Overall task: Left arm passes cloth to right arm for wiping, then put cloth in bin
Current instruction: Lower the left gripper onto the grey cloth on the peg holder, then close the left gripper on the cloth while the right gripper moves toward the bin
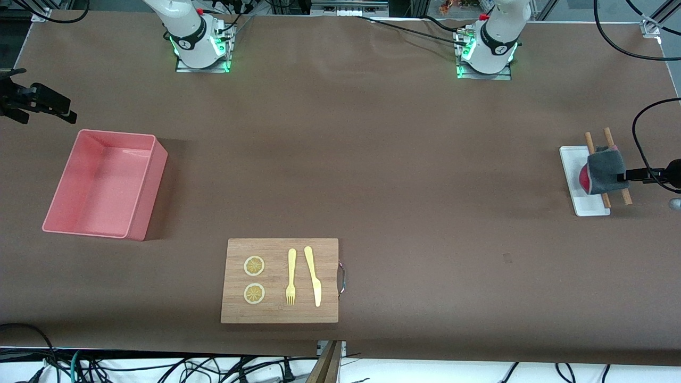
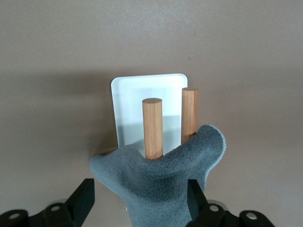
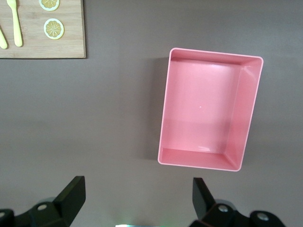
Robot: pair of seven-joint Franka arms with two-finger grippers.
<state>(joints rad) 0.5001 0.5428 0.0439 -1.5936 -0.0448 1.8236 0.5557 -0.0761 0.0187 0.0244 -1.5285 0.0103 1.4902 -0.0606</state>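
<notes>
The cloth (image 2: 161, 175) lies draped over two wooden rods (image 2: 152, 127) on the white tray (image 2: 142, 92) at the left arm's end of the worktop. The left tool (image 2: 141, 198) sits around it, fingers spread wide on either side, not yet pinched. The right tool (image 3: 137, 196) hangs wide open and empty, over the worktop beside the bin (image 3: 208, 111), that arm waiting.

The table (image 1: 372, 159) has a brown cover. On it, toward the right arm's end, sits a pink bin (image 1: 104, 183). A wooden board (image 1: 280, 281) lies nearest the front camera. Toward the left arm's end lies a white tray (image 1: 572, 170), seemingly flat on the cover.
</notes>
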